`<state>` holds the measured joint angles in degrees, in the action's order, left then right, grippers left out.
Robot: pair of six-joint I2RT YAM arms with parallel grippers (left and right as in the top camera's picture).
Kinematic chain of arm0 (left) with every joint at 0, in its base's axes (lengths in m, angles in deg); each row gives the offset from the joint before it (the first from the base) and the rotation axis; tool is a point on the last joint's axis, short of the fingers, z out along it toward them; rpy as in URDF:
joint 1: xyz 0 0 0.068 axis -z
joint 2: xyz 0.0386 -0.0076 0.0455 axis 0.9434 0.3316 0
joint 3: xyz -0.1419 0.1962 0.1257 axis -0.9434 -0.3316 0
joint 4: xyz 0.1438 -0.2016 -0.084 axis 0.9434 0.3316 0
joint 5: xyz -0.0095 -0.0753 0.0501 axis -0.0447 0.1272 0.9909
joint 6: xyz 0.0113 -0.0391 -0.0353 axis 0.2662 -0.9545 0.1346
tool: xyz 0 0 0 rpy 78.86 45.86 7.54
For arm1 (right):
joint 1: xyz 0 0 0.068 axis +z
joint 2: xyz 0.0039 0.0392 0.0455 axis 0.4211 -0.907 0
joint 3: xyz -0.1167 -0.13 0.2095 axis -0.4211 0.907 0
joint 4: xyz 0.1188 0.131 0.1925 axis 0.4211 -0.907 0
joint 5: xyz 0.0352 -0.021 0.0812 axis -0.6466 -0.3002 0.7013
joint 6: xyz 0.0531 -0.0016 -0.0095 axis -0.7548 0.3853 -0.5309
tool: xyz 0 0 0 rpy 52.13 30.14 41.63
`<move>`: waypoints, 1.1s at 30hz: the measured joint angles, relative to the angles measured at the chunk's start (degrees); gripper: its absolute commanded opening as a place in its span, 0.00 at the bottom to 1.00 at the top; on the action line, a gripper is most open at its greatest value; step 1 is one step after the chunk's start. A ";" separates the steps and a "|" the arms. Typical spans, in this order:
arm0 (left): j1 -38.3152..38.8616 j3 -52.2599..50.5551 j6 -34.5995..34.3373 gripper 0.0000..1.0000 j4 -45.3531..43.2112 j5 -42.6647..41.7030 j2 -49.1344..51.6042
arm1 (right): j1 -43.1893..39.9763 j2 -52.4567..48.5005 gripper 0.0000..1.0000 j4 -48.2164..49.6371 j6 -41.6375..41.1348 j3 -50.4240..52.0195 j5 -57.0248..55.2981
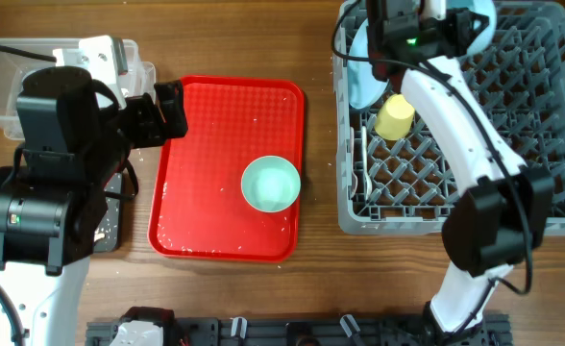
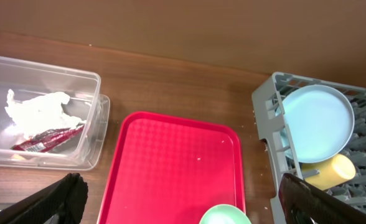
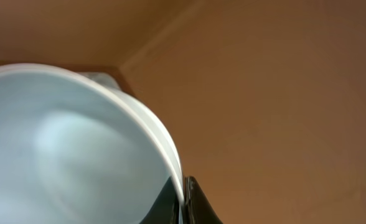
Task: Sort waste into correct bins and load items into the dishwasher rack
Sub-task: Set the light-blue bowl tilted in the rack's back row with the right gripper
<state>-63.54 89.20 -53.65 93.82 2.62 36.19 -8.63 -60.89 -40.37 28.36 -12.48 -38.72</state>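
Observation:
My right gripper (image 3: 184,199) is shut on the rim of the small pale blue bowl (image 3: 65,143) and holds it over the back of the grey dishwasher rack (image 1: 552,144). In the overhead view the bowl (image 1: 479,19) shows beside the gripper (image 1: 451,31). The pale blue plate (image 1: 362,72) stands on edge in the rack, with the yellow cup (image 1: 395,117) next to it. The mint green bowl (image 1: 271,183) sits on the red tray (image 1: 215,106). My left gripper (image 1: 162,111) is open and empty over the tray's left side. The clear tub (image 2: 89,93) holds the white napkin (image 2: 37,112) and red wrapper (image 2: 46,138).
The black tray (image 1: 110,226) lies under my left arm at the front left, with pale crumbs on it. The red tray carries a few white specks. The left wrist view also shows the rack (image 2: 264,106), plate (image 2: 314,121) and cup (image 2: 329,171).

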 measured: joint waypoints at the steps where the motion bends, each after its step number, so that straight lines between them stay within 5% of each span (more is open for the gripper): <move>1: 0.00 0.00 0.00 1.00 0.11 0.02 0.00 | 0.00 -0.94 0.04 3.08 3.19 0.04 -0.48; 9: 0.00 0.00 0.22 1.00 0.57 0.00 0.00 | -2.03 -6.47 0.04 6.71 11.58 0.04 0.44; 17: 0.00 0.00 0.37 1.00 0.76 0.02 0.00 | -6.56 -6.64 0.05 -17.55 -12.15 -0.39 15.08; 33: 0.00 0.00 0.37 1.00 0.52 0.02 0.00 | -6.82 -7.82 0.04 -13.11 -19.19 -0.61 24.28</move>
<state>-63.54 89.20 -53.28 94.35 2.64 36.19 -15.45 -68.72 -53.48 9.17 -13.09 -14.43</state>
